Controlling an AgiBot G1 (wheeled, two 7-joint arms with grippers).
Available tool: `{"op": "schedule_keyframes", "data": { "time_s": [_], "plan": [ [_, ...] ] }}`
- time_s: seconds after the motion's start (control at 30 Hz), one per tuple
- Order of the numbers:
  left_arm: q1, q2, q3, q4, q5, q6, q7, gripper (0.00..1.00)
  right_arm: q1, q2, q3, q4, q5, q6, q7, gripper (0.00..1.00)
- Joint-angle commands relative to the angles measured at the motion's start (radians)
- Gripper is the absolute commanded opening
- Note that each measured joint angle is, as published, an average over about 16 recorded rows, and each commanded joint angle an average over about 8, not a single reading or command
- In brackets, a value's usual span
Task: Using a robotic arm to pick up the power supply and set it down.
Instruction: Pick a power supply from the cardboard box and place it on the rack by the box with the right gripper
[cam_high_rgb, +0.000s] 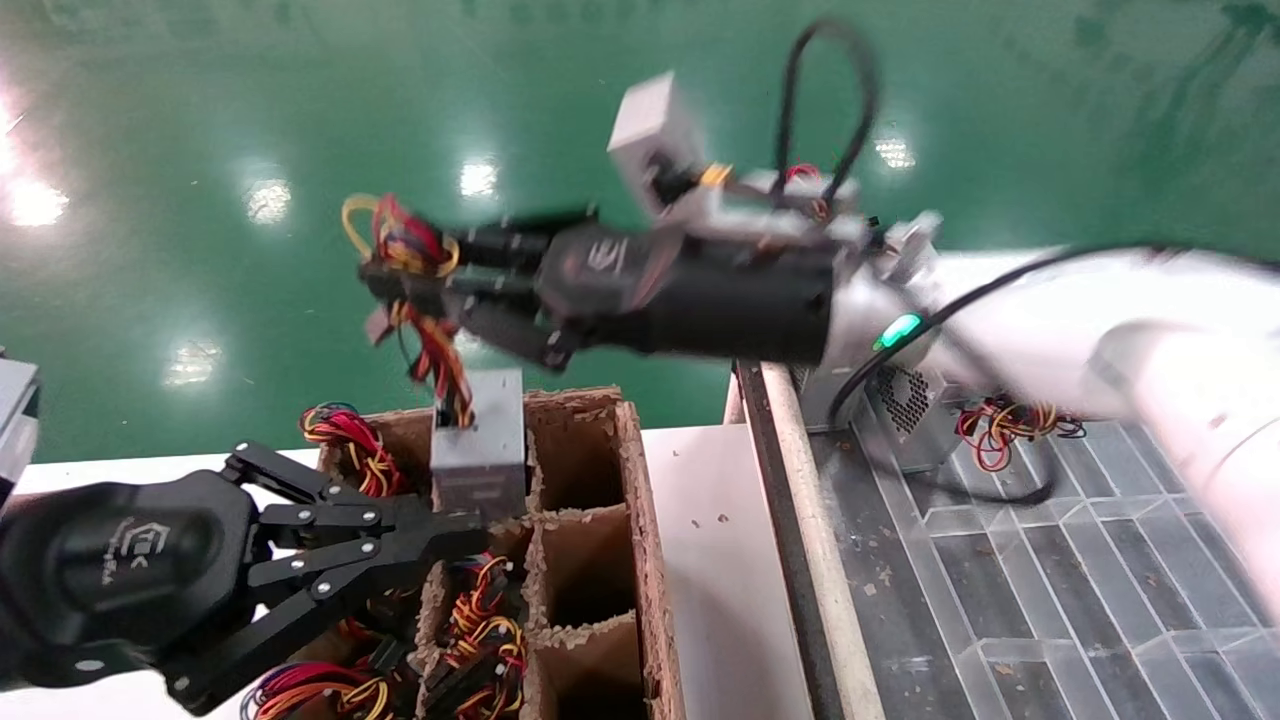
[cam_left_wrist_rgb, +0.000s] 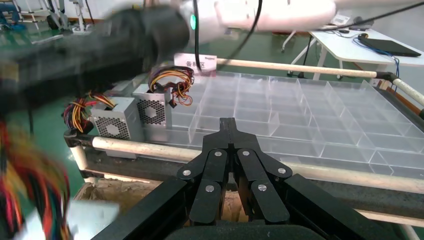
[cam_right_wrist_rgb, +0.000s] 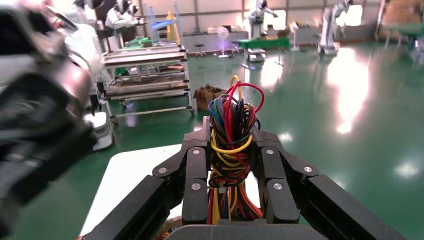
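Note:
My right gripper (cam_high_rgb: 400, 275) is shut on the tied bundle of red, yellow and black wires (cam_right_wrist_rgb: 230, 150) of the power supply (cam_high_rgb: 480, 445). The silvery-grey box hangs below the wires, its lower end still inside the cardboard crate (cam_high_rgb: 632, 470). In the right wrist view the wires fill the gap between the fingers of the right gripper (cam_right_wrist_rgb: 231, 125). The box itself is hidden there. My left gripper (cam_high_rgb: 470, 530) is shut with nothing in it, raised, with its fingers over the crate. In its own view the left gripper (cam_left_wrist_rgb: 228, 122) points toward the clear tray.
The crate's near cells hold more wired units (cam_high_rgb: 480, 620). Right of it lies a white table strip (cam_high_rgb: 710, 560), then a clear divided tray (cam_high_rgb: 1050, 560) behind a pale rail. Three other grey boxes (cam_left_wrist_rgb: 112, 122) (cam_left_wrist_rgb: 152, 107) stand at the tray's far corner.

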Motion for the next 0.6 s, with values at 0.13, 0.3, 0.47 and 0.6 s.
{"op": "schedule_keyframes", "data": {
  "time_s": [0.13, 0.3, 0.47, 0.6],
  "plan": [
    [0.000, 0.000, 0.000, 0.000, 0.000, 0.000, 0.000, 0.00, 0.090, 0.047, 0.003, 0.007, -0.002, -0.069, -0.027, 0.00],
    [0.000, 0.000, 0.000, 0.000, 0.000, 0.000, 0.000, 0.00, 0.176, 0.115, -0.013, 0.067, -0.018, -0.080, -0.024, 0.00],
    [0.000, 0.000, 0.000, 0.000, 0.000, 0.000, 0.000, 0.00, 0.242, 0.207, -0.038, 0.160, -0.023, -0.087, 0.007, 0.00],
    [0.000, 0.000, 0.000, 0.000, 0.000, 0.000, 0.000, 0.00, 0.284, 0.309, -0.063, 0.248, -0.016, -0.088, 0.046, 0.00]
  ]
}}
